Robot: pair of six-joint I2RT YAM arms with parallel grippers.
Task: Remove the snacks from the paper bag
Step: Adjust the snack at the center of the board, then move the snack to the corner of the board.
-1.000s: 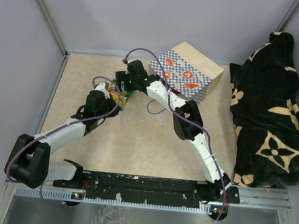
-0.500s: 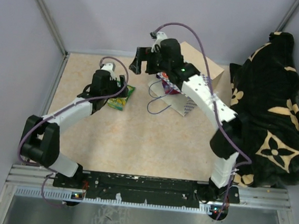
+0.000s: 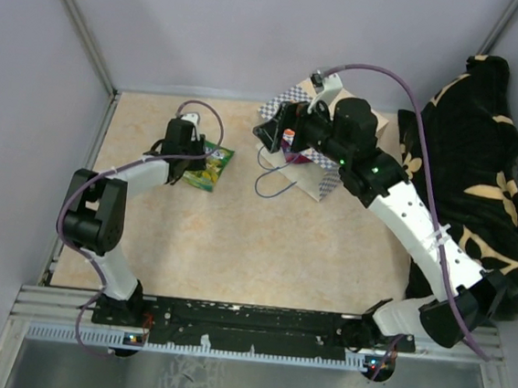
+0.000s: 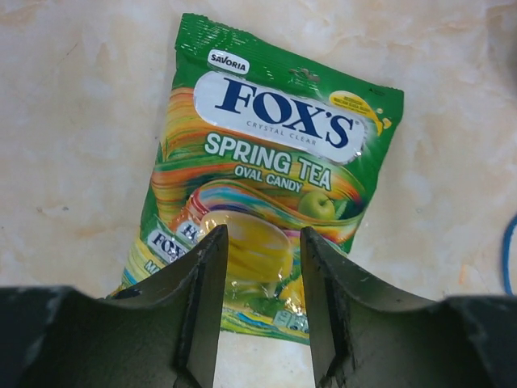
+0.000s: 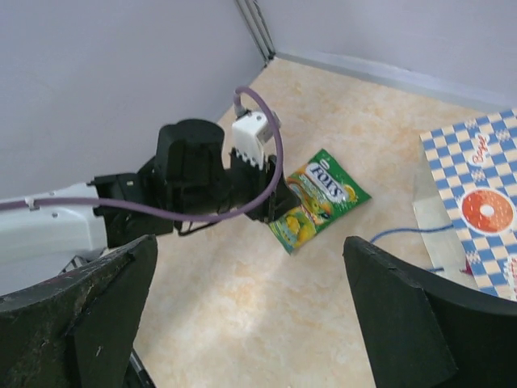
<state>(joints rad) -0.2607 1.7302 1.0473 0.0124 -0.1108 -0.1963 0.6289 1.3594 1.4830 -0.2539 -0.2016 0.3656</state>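
Observation:
A green snack packet (image 4: 266, 162) lies flat on the table (image 3: 236, 238), left of the paper bag (image 3: 327, 184). My left gripper (image 4: 262, 242) hovers just over the packet's lower end. Its jaws stand apart and hold nothing, with the packet showing in the gap. In the top view the left gripper (image 3: 198, 154) sits at the packet's (image 3: 212, 167) left edge. My right gripper (image 3: 272, 133) is wide open and empty above the bag's mouth, where a red and purple packet (image 3: 290, 142) shows. The right wrist view takes in the green packet (image 5: 319, 206), the left gripper (image 5: 271, 202) and the bag's checkered band (image 5: 477, 202).
A black-and-tan blanket (image 3: 474, 196) is heaped along the right side. The bag's blue cord handle (image 3: 274, 184) loops on the table in front of the bag. Grey walls close the back and left, with a metal rail (image 3: 265, 323) along the near edge.
The left gripper opened and came down a little over the green packet. The right arm swung up and right, from the packet to the bag's mouth, opening wide.

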